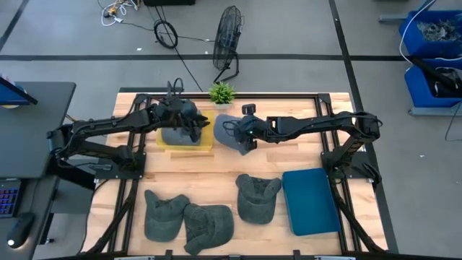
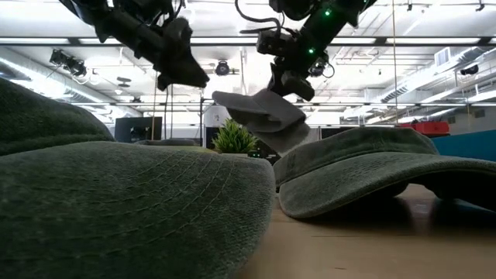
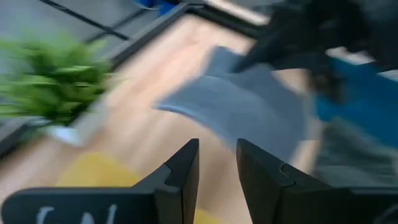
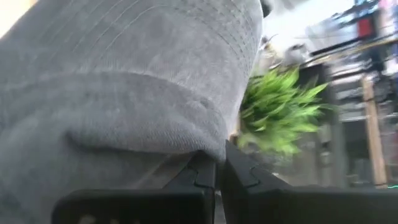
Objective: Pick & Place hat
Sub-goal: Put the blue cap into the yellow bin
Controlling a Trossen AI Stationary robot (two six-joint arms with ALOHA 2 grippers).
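Observation:
A grey hat (image 1: 227, 130) hangs lifted at the table's far middle, held by my right gripper (image 1: 246, 137); the low view shows the hat (image 2: 263, 116) clear of the table under that gripper (image 2: 293, 84). My left gripper (image 1: 193, 121) hovers above a yellow tray (image 1: 189, 146) that holds another grey hat (image 1: 173, 135). Its fingers (image 3: 186, 171) are a little open and empty, pointing toward the lifted hat (image 3: 242, 109). Three green hats (image 1: 164, 214) (image 1: 209, 227) (image 1: 258, 199) lie on their brims near the table's near edge. My right gripper (image 4: 219, 171) pinches the grey hat's lower edge (image 4: 205, 148) between its two fingers, which come from the table's right side. The hat is lifted clear, and its crown and brim (image 2: 267, 120) sag below the fingers.
A small potted plant (image 1: 222, 92) stands at the far edge between the arms. A blue tray (image 1: 310, 201) lies at the near right. In the low view the green hats (image 2: 132, 209) (image 2: 372, 167) fill the foreground. Bare wood (image 1: 216, 167) shows at mid-table.

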